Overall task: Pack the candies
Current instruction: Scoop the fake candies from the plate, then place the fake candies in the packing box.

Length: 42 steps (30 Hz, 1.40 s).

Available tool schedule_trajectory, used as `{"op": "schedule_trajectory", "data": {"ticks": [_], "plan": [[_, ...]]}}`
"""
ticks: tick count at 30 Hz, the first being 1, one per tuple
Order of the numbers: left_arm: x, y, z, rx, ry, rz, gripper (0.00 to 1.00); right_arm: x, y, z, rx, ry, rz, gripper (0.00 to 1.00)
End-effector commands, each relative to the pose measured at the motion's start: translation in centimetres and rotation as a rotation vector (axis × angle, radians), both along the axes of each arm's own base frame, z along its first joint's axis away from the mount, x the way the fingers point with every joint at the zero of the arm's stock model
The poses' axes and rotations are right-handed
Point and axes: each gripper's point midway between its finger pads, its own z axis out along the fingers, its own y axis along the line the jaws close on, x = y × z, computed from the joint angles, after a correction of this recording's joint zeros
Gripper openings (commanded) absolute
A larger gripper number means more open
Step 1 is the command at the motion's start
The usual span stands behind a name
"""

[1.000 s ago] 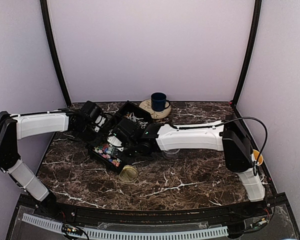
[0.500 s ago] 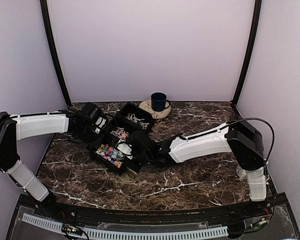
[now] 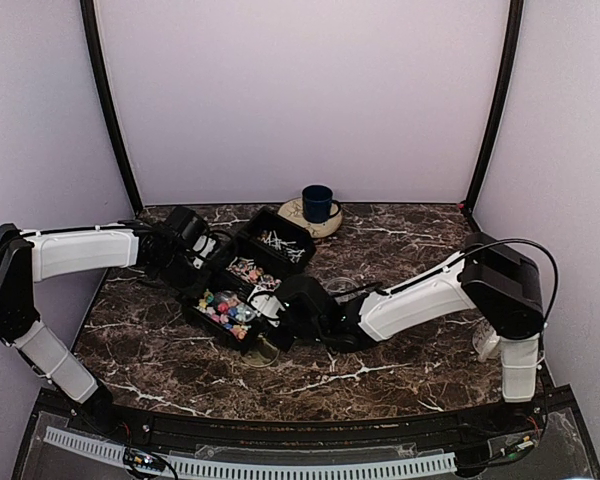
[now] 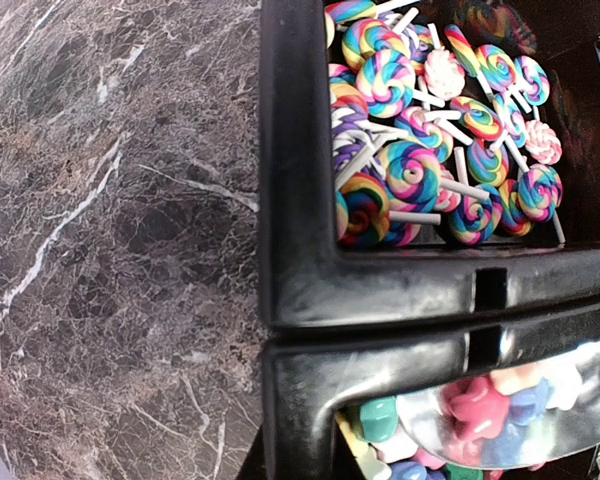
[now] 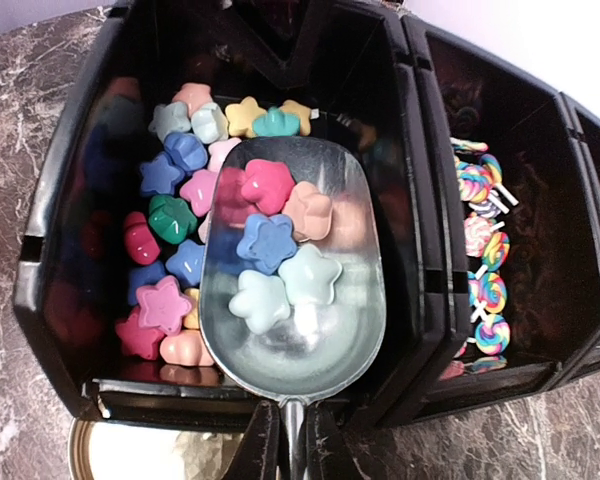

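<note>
The right gripper [image 5: 290, 442] is closed tight on the thin handle of a metal scoop [image 5: 302, 335], gripped low so the bowl reaches out in front of the wrist; the bowl sits level over the end compartment of the black tray [image 5: 420, 255], which probably stops its load from sliding off. The candies [image 5: 268, 240] are pastel star pieces: a handful lie in the scoop, and the rest are heaped beneath and beside it in that compartment; swirl lollipops [image 4: 410, 170] fill the next compartment, beyond the divider. The left gripper [image 3: 185, 246] is closed and lies at the tray's far-left edge, seemingly bracing the tray against the scoop's push; it actually pinches the wall, since its fingertips show on either side of it in its own view. A gold lid [image 5: 130, 455] lies on the tabletop just beside the tray's near wall, off its container, so an open container should be waiting; a small clear jar [image 3: 340, 288] seems to stand near the right forearm, the likely place for this scoopful.
</note>
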Motion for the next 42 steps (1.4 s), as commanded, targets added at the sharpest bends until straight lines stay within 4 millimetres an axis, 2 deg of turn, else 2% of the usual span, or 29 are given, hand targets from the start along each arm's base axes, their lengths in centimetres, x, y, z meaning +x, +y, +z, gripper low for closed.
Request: {"op": "schedule_trajectory", "data": {"ticks": [1, 4, 6, 13, 17, 26, 27, 28, 36, 42], "plan": [[2.4, -1.1, 4.2, -0.109, -0.156, 0.029, 0.0, 0.1, 0.2, 5.0, 0.123, -0.068, 0.003, 0.0], [2.5, -0.8, 4.2, -0.106, -0.158, 0.038, 0.0, 0.1, -0.1, 6.4, 0.128, -0.084, 0.005, 0.0], [2.5, -0.7, 4.2, -0.105, -0.157, 0.046, 0.0, -0.1, -0.9, 6.0, 0.108, -0.087, 0.003, 0.0], [2.6, -0.2, 4.1, -0.085, -0.164, 0.066, 0.0, -0.6, -2.7, 7.0, 0.091, -0.091, -0.008, 0.0], [2.7, -0.1, 4.2, -0.087, -0.166, 0.07, 0.0, -0.4, -4.4, 7.2, 0.051, -0.105, -0.043, 0.0], [2.7, -0.3, 4.2, -0.104, -0.158, 0.07, 0.0, 0.4, -10.2, 7.4, -0.003, -0.099, -0.164, 0.0], [2.8, -0.4, 4.2, -0.106, -0.156, 0.07, 0.0, 0.4, -10.9, 6.7, -0.023, -0.09, -0.171, 0.0], [2.8, -0.4, 4.1, -0.108, -0.154, 0.069, 0.0, 0.4, -11.6, 7.6, -0.012, -0.094, -0.178, 0.0], [2.7, -0.7, 3.3, -0.105, -0.106, 0.061, 0.0, 1.9, -18.8, 8.1, -0.08, -0.109, -0.355, 0.0], [2.8, -0.7, 3.4, -0.111, -0.116, 0.056, 0.0, 2.1, -22.4, 8.4, -0.132, -0.102, -0.465, 0.0]]}}
